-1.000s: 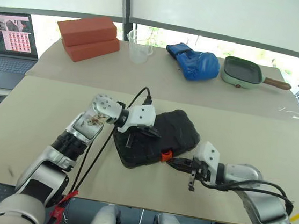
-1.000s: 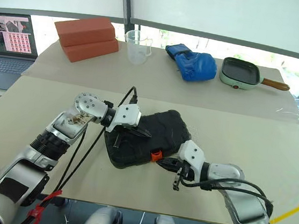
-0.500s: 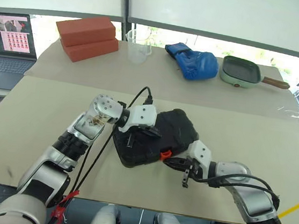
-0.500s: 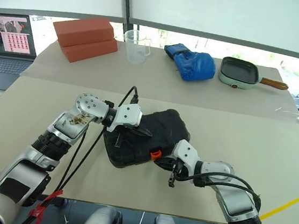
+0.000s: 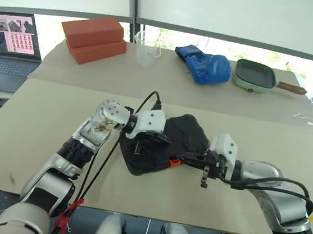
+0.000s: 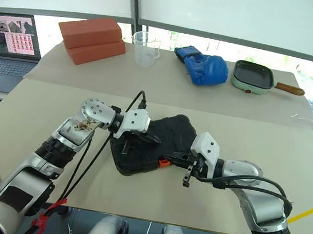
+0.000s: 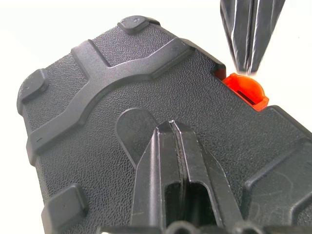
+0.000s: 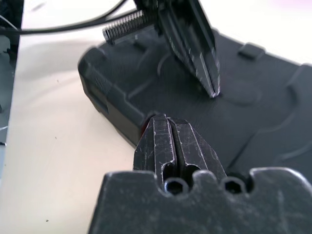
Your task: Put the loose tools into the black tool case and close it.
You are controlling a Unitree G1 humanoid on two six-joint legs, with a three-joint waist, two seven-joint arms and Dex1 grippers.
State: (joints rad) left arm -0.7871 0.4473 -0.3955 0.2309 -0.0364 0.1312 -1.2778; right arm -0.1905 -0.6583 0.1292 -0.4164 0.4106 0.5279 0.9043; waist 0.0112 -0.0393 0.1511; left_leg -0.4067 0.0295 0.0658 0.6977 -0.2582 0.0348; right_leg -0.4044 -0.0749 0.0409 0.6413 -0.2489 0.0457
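Pinning the black tool case (image 5: 162, 143) lid with our clenched left gripper (image 7: 171, 124), we should nudge the orange latch (image 7: 245, 90) home squarely with our clenched right gripper (image 5: 181, 154).

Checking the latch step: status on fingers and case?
Left fingers shut, pressing on the lid. Right fingers shut, tips at the orange latch. Case lid down. Nothing in the way.

Black tool case (image 5: 165, 143), orange latch (image 5: 174, 163)
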